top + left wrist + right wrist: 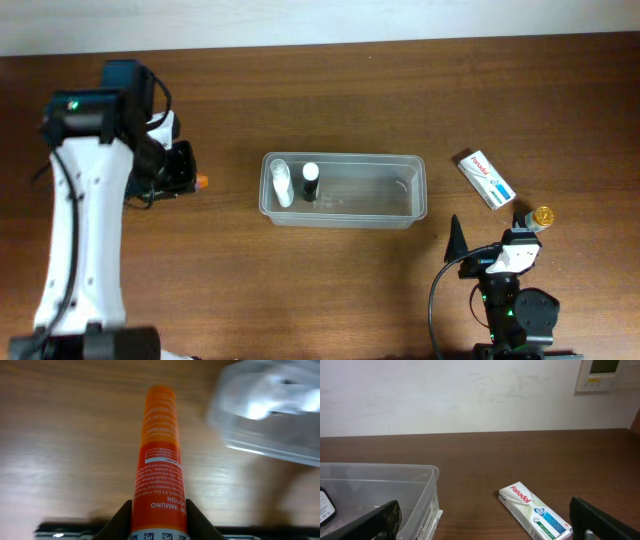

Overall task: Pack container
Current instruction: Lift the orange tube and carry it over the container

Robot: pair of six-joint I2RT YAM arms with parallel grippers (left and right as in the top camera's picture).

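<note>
The clear plastic container (pixel 400 205) sits mid-table and holds a small white bottle and a small black bottle with a white cap at its left end. It also shows in the left wrist view (pixel 270 410) and the right wrist view (pixel 422 490). My left gripper (pixel 185 172) is left of the container and shut on an orange tube (pixel 159 460), whose tip (pixel 202 181) points toward the container. My right gripper (pixel 485 525) is open and empty near the front right, with a white Panadol box (pixel 535 512) lying between its fingers' line of sight.
The Panadol box (pixel 486 179) lies right of the container. A small gold-capped item (pixel 542 215) sits beside the right gripper's fingers. A wall rises behind the table's far edge.
</note>
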